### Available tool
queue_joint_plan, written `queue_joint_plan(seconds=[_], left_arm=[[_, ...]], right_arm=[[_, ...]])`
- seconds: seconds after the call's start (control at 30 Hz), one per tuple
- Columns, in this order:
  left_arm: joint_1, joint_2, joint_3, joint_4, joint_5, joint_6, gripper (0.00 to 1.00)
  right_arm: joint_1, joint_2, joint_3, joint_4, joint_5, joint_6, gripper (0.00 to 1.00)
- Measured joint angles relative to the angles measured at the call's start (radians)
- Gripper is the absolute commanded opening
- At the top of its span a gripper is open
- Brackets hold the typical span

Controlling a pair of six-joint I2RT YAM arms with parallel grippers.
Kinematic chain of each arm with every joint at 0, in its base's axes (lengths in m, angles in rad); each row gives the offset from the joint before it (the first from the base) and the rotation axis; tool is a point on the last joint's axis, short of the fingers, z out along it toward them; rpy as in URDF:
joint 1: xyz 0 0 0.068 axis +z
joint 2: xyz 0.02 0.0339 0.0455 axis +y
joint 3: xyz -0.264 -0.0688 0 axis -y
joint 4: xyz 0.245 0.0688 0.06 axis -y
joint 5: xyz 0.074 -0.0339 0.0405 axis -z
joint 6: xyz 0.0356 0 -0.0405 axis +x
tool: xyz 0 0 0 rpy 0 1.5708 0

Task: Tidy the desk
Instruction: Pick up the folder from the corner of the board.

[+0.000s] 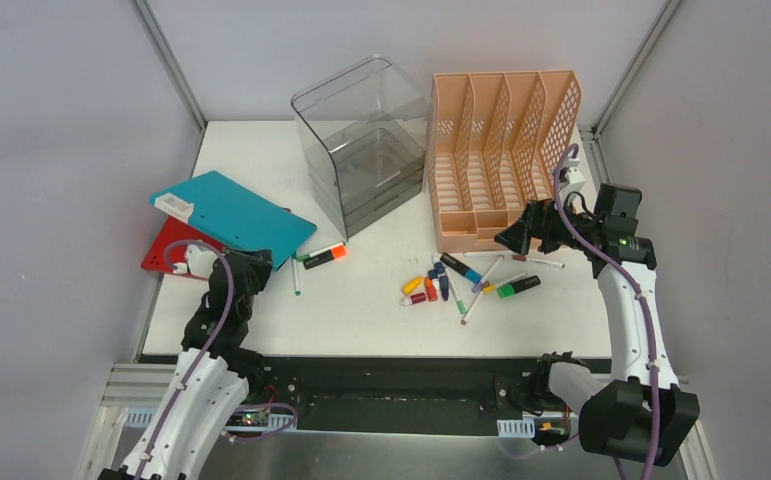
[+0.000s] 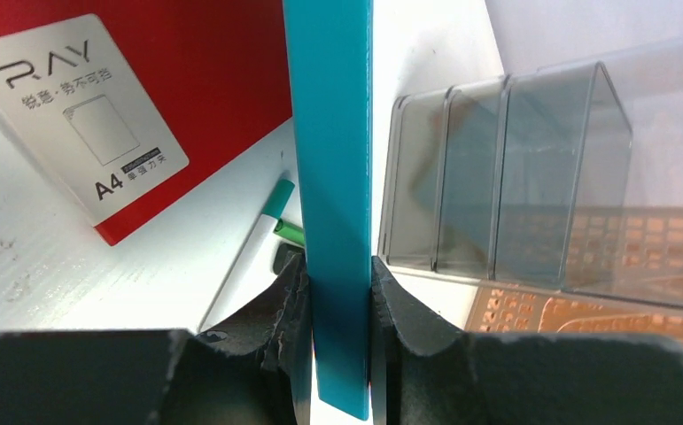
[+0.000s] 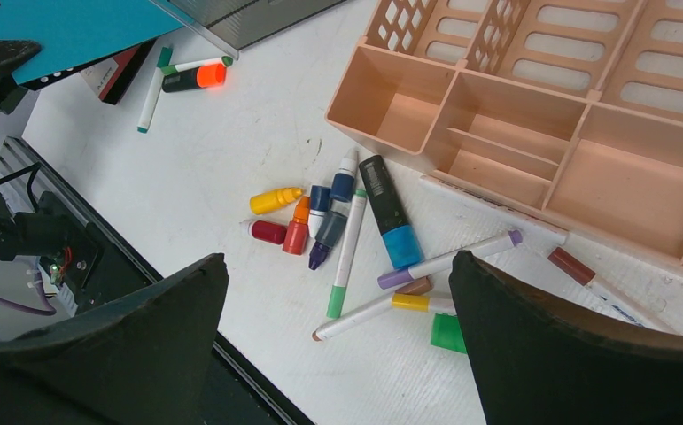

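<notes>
The desk [image 1: 361, 310] is a white tabletop. My left gripper [image 1: 259, 264] is shut on the near edge of a teal clipboard [image 1: 236, 215], which lies partly over a red A4 folder [image 1: 166, 248]. In the left wrist view both pads press the teal clipboard [image 2: 329, 133] edge-on, at my left gripper [image 2: 339, 283]. My right gripper [image 1: 513, 238] hangs open in front of the peach file rack [image 1: 501, 150]. Below my right gripper [image 3: 337, 258] lies a loose pile of markers [image 3: 346, 221]; nothing sits between its fingers.
A clear drawer box [image 1: 366, 150] stands at the back centre, left of the rack. An orange highlighter [image 1: 326, 256] and a green-capped pen lie by the clipboard's right corner. The marker pile [image 1: 461, 285] spreads in front of the rack. Grey walls and aluminium rails bound the desk.
</notes>
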Motion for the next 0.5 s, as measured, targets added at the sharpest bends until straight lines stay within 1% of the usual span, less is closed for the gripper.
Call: queue_joint_plan(seconds=[0.23,0.3,0.5], left_arm=[[0.0,0.001,0.149,-0.113,0.042,0.187,0.0],[0.0,-0.017,0.203,-0.159,0.049,0.253,0.0],[0.0,-0.074,0.322,-0.245,0.079,0.386,0.0]], right_arm=[[0.0,0.0,0.0,0.0,-0.01,0.0,1.0],[0.0,0.0,0.0,0.0,-0.015,0.0,1.0],[0.0,0.0,0.0,0.0,-0.024,0.0,1.0]])
